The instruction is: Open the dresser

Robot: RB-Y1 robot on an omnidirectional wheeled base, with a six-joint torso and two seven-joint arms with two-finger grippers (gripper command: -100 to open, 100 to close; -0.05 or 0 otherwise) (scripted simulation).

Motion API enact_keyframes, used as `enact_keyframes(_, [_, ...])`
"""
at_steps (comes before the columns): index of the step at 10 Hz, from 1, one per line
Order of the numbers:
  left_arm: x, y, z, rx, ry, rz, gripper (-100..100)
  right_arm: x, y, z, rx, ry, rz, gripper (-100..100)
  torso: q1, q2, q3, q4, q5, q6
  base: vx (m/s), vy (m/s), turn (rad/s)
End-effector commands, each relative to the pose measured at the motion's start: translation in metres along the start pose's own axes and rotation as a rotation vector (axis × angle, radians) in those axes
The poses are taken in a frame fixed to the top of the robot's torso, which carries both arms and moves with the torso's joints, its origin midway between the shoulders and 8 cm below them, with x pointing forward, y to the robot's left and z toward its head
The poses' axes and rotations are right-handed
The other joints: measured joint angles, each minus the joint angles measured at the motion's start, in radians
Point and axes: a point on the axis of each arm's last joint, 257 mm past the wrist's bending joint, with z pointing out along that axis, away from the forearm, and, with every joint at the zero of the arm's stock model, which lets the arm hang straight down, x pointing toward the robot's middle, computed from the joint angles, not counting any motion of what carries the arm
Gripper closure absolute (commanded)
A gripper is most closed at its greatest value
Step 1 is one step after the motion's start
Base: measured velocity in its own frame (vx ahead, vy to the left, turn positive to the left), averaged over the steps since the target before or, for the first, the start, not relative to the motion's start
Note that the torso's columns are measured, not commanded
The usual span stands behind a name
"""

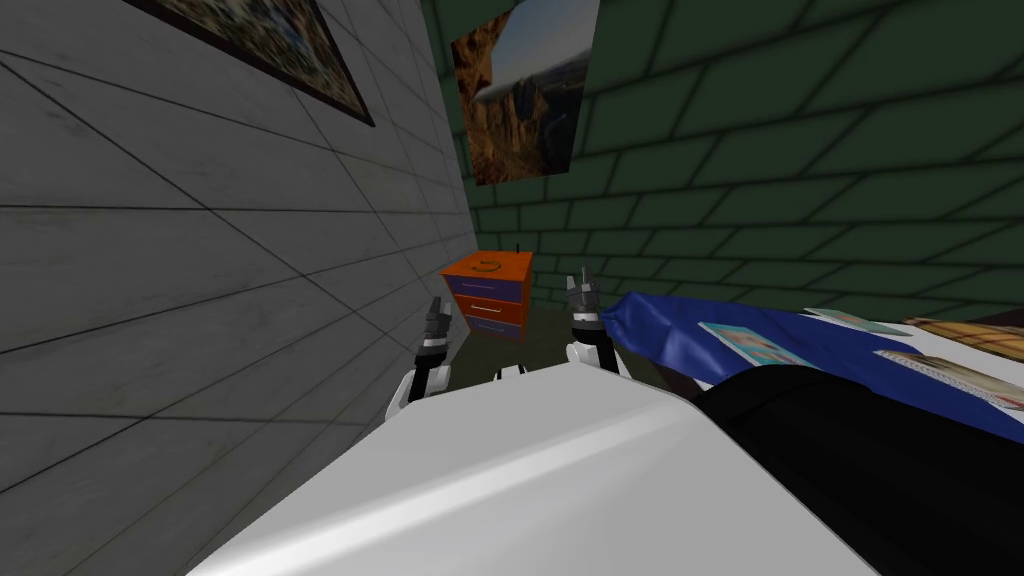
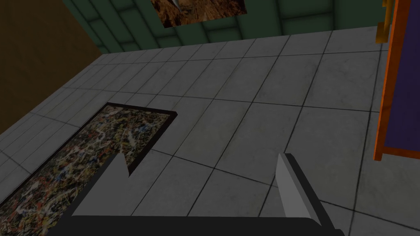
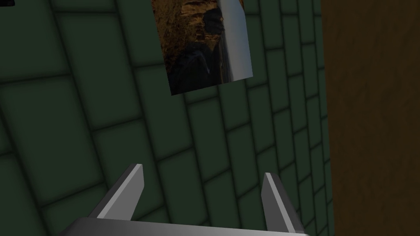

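Nearest me, the left gripper (image 1: 434, 318) is raised at the left, close to the grey tiled wall (image 1: 180, 290). Its two thin light grey fingers (image 2: 291, 184) stand wide apart with nothing between them. The right gripper (image 1: 582, 295) is raised at about the same reach to the right, and its fingers (image 3: 129, 192) are likewise spread and empty.

Just right of the right gripper lies the near end of a blue-covered bed (image 1: 670, 340), with a few flat printed sheets (image 1: 745, 345) lying on its cover further right.

Beyond both grippers, and between them in the head view, the boxy orange dresser (image 1: 490, 295) stands on the floor in the far corner, well apart from either hand. It is against the grey wall on the left and near the dark green tiled wall (image 1: 780, 180) behind. Its two blue-purple drawer fronts (image 1: 488, 288) carry pale bar handles and look flush with the frame. A small curved yellowish thing sits on its top, too small to tell.

A black-framed speckled picture (image 1: 270, 50) hangs high on the grey wall. A frameless canyon landscape picture (image 1: 525, 90) hangs on the green wall above the dresser.
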Motion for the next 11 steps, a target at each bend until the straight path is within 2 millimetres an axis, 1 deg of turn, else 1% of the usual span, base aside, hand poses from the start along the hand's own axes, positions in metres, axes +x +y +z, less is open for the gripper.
enact_keyframes(1, [0.009,0.018,0.005,-0.019,0.019,-0.006,-100,0.0,0.0,0.0,0.0,0.0,0.0,0,0.0,0.002,0.001,0.0,0.0,0.0,0.076,0.011,0.004])
enact_keyframes(2, [0.01,0.021,0.004,-0.026,0.019,-0.007,-100,0.0,0.0,0.0,0.0,0.0,0.0,0,0.0,0.002,0.001,0.001,0.0,0.0,0.049,0.009,0.002])
enact_keyframes(3, [0.015,0.03,0.007,-0.032,0.032,-0.01,-100,0.0,0.0,0.0,0.0,0.0,0.0,0,0.0,0.004,0.002,0.001,0.0,0.0,0.052,0.009,0.005])
enact_keyframes(4, [0.02,0.034,0.013,-0.027,0.045,-0.013,-100,0.0,0.0,0.0,0.0,0.0,0.0,0,0.0,0.003,0.002,0.001,0.0,0.0,0.081,0.01,0.009])
enact_keyframes(5, [0.021,0.043,0.01,-0.047,0.045,-0.014,-100,0.0,0.0,0.0,0.0,0.0,0.0,0,0.0,0.001,0.001,0.0,0.0,0.0,0.067,0.003,0.0])
enact_keyframes(6, [0.026,0.044,0.017,-0.036,0.059,-0.016,-100,0.0,0.0,0.0,0.0,0.0,0.0,0,0.0,0.002,0.001,0.0,0.0,0.0,0.056,0.005,0.009])
enact_keyframes(7, [0.027,0.054,0.012,-0.058,0.059,-0.018,-100,0.0,0.0,0.0,0.0,0.0,0.0,0,0.0,0.003,0.001,0.001,0.0,0.0,0.046,0.004,0.003])
enact_keyframes(8, [0.033,0.059,0.018,-0.055,0.073,-0.021,-100,0.0,0.0,0.0,0.0,0.0,0.0,0,0.0,0.003,0.002,0.001,0.0,0.0,0.057,0.002,0.007])
enact_keyframes(9, [0.033,0.065,0.015,-0.07,0.073,-0.021,-100,0.0,0.0,0.0,0.0,0.0,0.0,0,0.0,0.002,0.001,0.001,0.0,0.0,0.054,0.001,0.004])
enact_keyframes(10, [0.039,0.071,0.019,-0.072,0.088,-0.024,-100,0.0,0.0,0.0,0.0,0.0,0.0,0,0.0,0.002,0.001,0.001,0.0,0.0,0.067,0.001,0.013])
enact_keyframes(11, [0.039,0.076,0.017,-0.082,0.088,-0.025,-100,0.0,0.0,0.0,0.0,0.0,0.0,0,0.0,0.001,0.001,0.0,0.0,0.0,0.053,0.001,0.003])
